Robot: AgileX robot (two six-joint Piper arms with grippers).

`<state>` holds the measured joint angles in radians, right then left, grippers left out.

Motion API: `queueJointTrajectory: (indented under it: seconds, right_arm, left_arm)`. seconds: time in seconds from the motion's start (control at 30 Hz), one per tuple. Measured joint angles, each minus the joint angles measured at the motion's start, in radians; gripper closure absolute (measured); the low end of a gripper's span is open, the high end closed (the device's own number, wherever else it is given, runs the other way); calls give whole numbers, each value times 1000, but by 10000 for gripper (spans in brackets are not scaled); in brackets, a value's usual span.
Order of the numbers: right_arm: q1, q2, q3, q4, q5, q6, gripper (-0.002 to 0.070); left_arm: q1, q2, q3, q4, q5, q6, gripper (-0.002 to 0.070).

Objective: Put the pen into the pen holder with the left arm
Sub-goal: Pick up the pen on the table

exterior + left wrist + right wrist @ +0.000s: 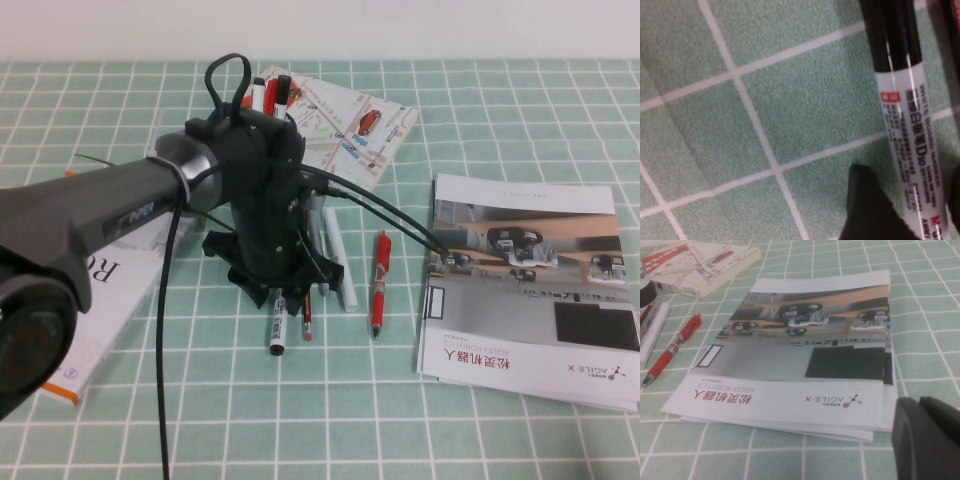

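The pen (pixel 279 325), a white printed barrel with black cap and black end, lies on the green checked cloth at the table's middle. My left gripper (pixel 283 298) is down over it. In the left wrist view the pen (pixel 905 115) runs between the two black fingers (pixel 867 210), which stand close on either side of the barrel, open, and the pen lies on the cloth. The pen holder is almost wholly hidden behind the left arm; only markers standing in it (pixel 270 93) show. My right gripper (pixel 917 405) is shut and empty beside the brochure's near corner.
A red pencil (pixel 306 318), an all-white marker (pixel 340 265) and a red gel pen (pixel 380 282) lie just right of the pen. A brochure (pixel 530 290) is at the right, a map booklet (pixel 350 125) at the back, a white book (pixel 105 300) at the left.
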<state>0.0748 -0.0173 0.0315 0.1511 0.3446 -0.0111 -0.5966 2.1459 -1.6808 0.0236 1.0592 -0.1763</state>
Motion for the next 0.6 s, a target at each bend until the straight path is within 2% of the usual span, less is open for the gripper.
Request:
queueJointTrajectory:
  seconds: [0.07,0.23,0.6]
  right_arm:
    - [0,0,0,0,0,0,696]
    - [0,0,0,0,0,0,696]
    - [0,0,0,0,0,0,696]
  left_arm:
    - [0,4,-4,2,6,-6,397]
    - [0,8,-8,17,16,-13,570]
    - [0,-41,8,7,26,80,566]
